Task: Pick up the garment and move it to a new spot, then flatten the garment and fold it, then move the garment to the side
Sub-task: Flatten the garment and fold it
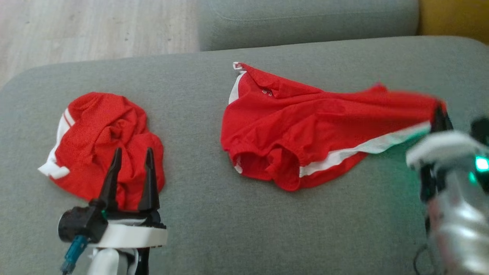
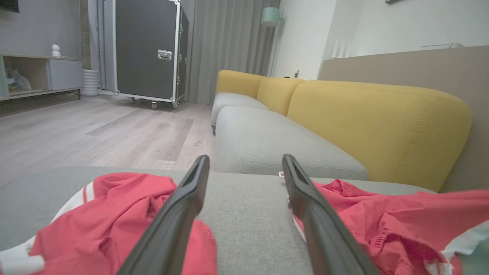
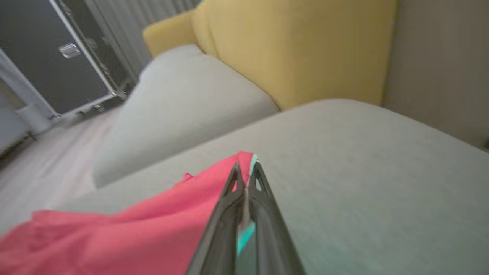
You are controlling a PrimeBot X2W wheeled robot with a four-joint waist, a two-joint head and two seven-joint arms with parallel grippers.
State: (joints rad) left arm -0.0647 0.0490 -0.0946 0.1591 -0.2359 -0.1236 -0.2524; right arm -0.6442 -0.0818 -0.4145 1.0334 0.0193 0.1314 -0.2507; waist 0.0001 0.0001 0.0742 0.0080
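The right gripper (image 1: pixel 439 114) is closed tight on a corner of the red garment (image 1: pixel 305 126). In the right wrist view its two dark fingers press together, with a sliver of cloth and white trim caught between the tips. From that pinch the whole garment lies to the gripper's left. It runs as a long, drawn-out shape across the grey seat cushion (image 1: pixel 237 229), with its long axis left to right in the head view. The held corner at the right appears lifted off the seat, while the wider bulk rests on the cushion near the middle. A pull to the right would therefore likely drag the cloth along its own length rather than spread it.

The left gripper (image 1: pixel 131 152) stands wide open and holds nothing. It hovers over a crumpled red heap (image 1: pixel 103 130) at the left of the cushion, well apart from the held garment, with bare grey cushion between the two. The right arm is by far the nearer one.

The garment is bright red and thin, with a white stripe (image 1: pixel 363 149) along its near edge and a small white mark near its upper left corner. Gathered openings show along the near left hem. It is wrinkled and not yet flat, so the flattening and folding appear to lie ahead
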